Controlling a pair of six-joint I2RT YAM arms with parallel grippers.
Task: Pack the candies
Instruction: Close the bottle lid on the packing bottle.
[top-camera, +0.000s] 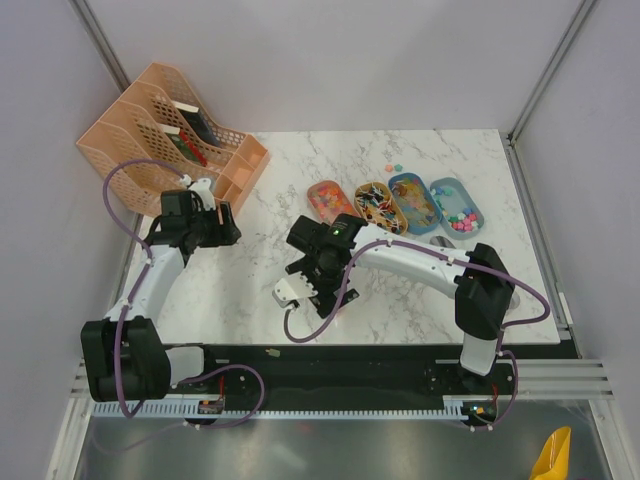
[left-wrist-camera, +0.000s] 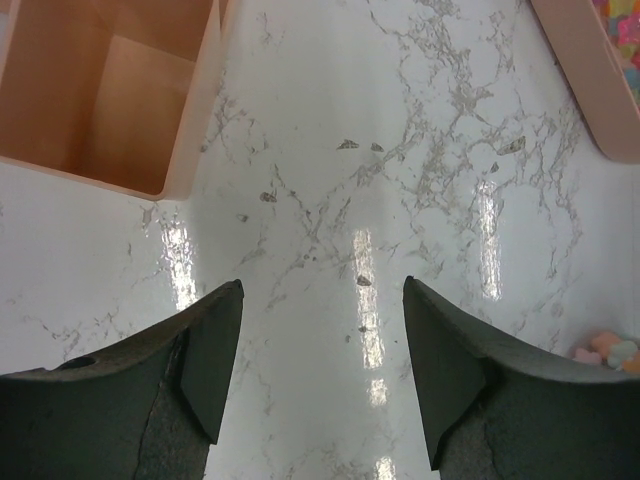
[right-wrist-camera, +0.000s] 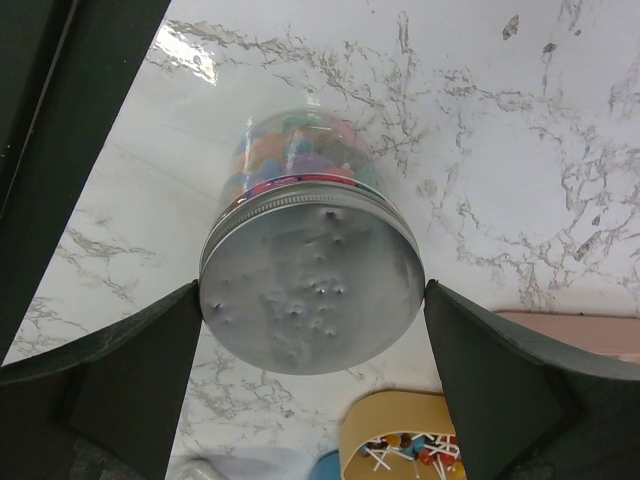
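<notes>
Right wrist view: the right pincer (right-wrist-camera: 312, 295) is wide open around a small clear round glass jar with a grey metal lid (right-wrist-camera: 320, 240). One dark finger (right-wrist-camera: 150, 370) stands at each side of the lid's rim. The lid faces the palm and the glass body points away from it, toward the white marble table (right-wrist-camera: 500, 130). Pastel pink, blue and orange candies (right-wrist-camera: 295, 150) fill the jar just beyond the lid.

In the top external view, a row of four oval plastic trays (top-camera: 480, 216) lies farther out from this pincer and to its right, well apart from it. The two nearer trays are orange-toned and the two farther ones blue. Each holds small multicoloured sweets (top-camera: 458, 212). The second tray from the pincer carries dark wrapped pieces on white sticks (top-camera: 375, 203). A few loose pastel sweets (top-camera: 395, 165) lie on the marble just beyond the row.

The left pincer (left-wrist-camera: 320, 300) stands partly open with nothing between its fingers, hanging over bare marble. Ahead of it and to its left is a corner of a peach plastic lattice organiser basket (left-wrist-camera: 110, 100). In the top view, that basket holds some dark items I cannot make out. Just outside the left pincer's right finger sits a small cluster of pink and orange sweets (left-wrist-camera: 605, 350), and ahead to its right the pale pink rim of the nearest tray shows.
</notes>
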